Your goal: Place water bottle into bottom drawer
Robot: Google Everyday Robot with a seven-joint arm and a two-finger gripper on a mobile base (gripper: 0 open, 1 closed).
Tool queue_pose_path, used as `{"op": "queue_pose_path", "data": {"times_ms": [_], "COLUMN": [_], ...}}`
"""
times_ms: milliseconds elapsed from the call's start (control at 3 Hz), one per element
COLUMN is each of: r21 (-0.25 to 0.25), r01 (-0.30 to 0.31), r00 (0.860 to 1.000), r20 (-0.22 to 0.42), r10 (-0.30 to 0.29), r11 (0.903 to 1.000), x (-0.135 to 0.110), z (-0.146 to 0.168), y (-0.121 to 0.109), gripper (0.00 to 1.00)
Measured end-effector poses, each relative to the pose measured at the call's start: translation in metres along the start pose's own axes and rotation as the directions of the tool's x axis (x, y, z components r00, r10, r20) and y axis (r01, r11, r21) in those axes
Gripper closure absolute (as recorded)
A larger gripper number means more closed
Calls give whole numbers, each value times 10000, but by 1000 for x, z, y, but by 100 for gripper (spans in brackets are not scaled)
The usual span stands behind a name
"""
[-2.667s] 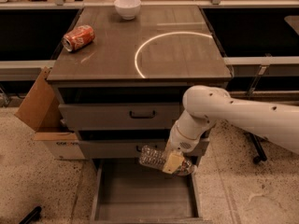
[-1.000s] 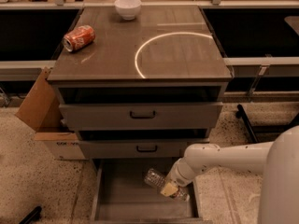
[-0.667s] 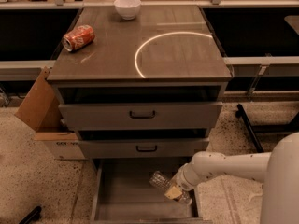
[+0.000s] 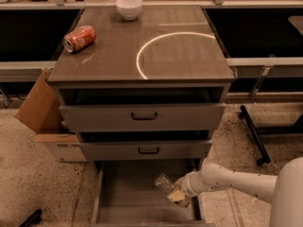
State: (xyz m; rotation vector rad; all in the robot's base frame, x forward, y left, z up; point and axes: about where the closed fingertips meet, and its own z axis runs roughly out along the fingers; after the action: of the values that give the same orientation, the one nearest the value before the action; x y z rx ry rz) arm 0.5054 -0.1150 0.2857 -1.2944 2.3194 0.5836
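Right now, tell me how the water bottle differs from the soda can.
The water bottle is clear plastic; the soda can is orange-red. The water bottle is held by the gripper in the open bottom drawer; the soda can lies free on the cabinet top. Neither stands upright.

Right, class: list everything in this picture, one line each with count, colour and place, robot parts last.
cabinet: one, grey-brown, centre
soda can: one, orange-red, on its side on the cabinet top, left
bowl: one, white, back of the cabinet top
upper drawers: two, grey-brown, black handles, above the bottom drawer
bottom drawer: one, grey-brown, pulled open
water bottle: one, clear, tilted over the bottom drawer's right side
cardboard box: one, brown, on the floor left of the cabinet
arm: one, white, reaching in from lower right
claw: one, yellowish, over the bottom drawer, shut on the water bottle
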Motion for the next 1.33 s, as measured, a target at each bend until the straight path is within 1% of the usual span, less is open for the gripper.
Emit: {"op": "queue_pose_path", "data": {"times_ms": [333,667,1000,1333], "r21": [-99,-299,-701,-956], "r01": [-489,-790,-1033,-1124], "r00": [9986,9966,9945,9935], "r20": [207,228,121,44], "r10": [490,797,1044,1133], "r11": [9988,9964,9922,9891], "x": [15,23,29,31], "z": [30,54,81,95], "y": [-12,-20,-25,-27], "gripper": [81,58,27,4]}}
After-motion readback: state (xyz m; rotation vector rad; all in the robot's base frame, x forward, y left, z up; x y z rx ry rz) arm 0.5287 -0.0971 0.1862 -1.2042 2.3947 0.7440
